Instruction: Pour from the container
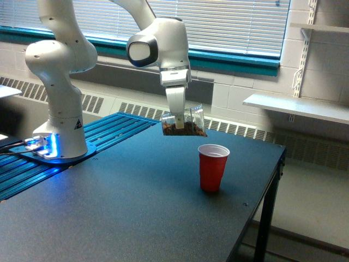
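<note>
The pincer grips the container, tilted above the dark counter, at ten o'clock from the red cup. Window blinds and a wall shelf lie behind.

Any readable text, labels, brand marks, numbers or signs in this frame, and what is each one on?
No text can be read anywhere.
Arm base: a small dark triangular sticker, too small and blurred to read.
Red cup: no print visible.
Clear cup of brown bits, held tilted in the gripper: no label visible.
Table, blinds and shelf: no signs.
</note>
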Controlling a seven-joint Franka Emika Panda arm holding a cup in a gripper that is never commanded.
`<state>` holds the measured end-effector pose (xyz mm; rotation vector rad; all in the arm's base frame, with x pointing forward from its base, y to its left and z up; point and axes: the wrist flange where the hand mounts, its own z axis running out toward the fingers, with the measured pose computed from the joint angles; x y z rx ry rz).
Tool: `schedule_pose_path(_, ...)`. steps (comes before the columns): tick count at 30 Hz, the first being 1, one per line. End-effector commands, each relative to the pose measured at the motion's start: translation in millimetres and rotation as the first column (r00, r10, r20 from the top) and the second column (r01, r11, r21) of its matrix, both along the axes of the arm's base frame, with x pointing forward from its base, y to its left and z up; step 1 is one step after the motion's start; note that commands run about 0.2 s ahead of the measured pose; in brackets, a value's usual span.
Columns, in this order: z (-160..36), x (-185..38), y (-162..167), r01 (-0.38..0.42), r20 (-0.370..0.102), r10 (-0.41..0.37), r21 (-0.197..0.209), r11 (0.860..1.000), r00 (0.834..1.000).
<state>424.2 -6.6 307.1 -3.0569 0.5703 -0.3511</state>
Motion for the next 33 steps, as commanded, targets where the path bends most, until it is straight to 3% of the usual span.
schedule_pose_path(1, -1.6, 1.9, 6.9, 0.022, -0.005, -0.022, -0.01, 1.0, 1.0)
schedule_pose_path(33, -7.8, 17.6, 28.9, 0.013, -0.066, -0.019, -0.089, 0.996, 0.998)
